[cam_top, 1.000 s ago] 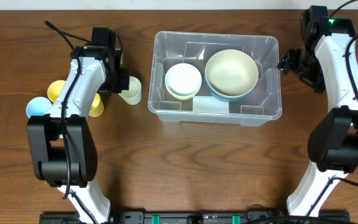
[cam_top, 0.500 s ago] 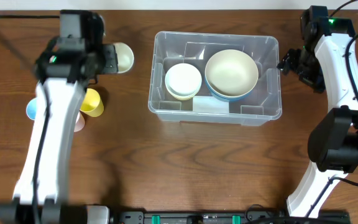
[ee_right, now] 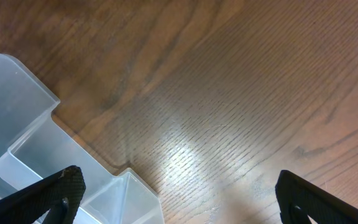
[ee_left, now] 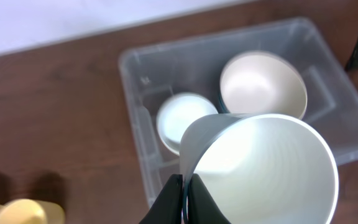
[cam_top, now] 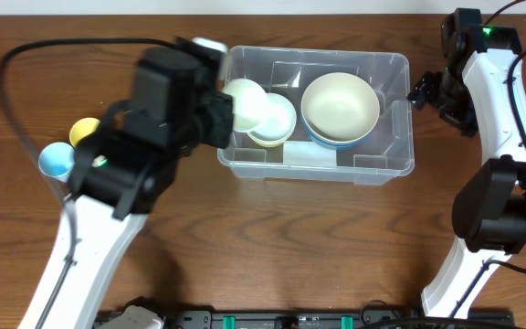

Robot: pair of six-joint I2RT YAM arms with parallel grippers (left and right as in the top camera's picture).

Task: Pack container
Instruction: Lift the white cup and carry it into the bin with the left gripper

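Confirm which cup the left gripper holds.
The pale cream cup, over the container's left end; the yellow cup and blue cup sit on the table.

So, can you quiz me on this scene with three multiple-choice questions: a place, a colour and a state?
1. Where is the pale cup in the left gripper?
A) lying on the floor
B) above the left end of the clear container
C) under the container

2. What colour is the lower bowl that the large cream bowl sits in?
A) red
B) black
C) blue

3. The right gripper is:
A) open, holding nothing
B) shut on a bowl
C) shut on a lid

Answers: 1 B, the overhead view shows it over that end; 2 C, a blue rim peeks out; 3 A, its fingers stand wide apart.
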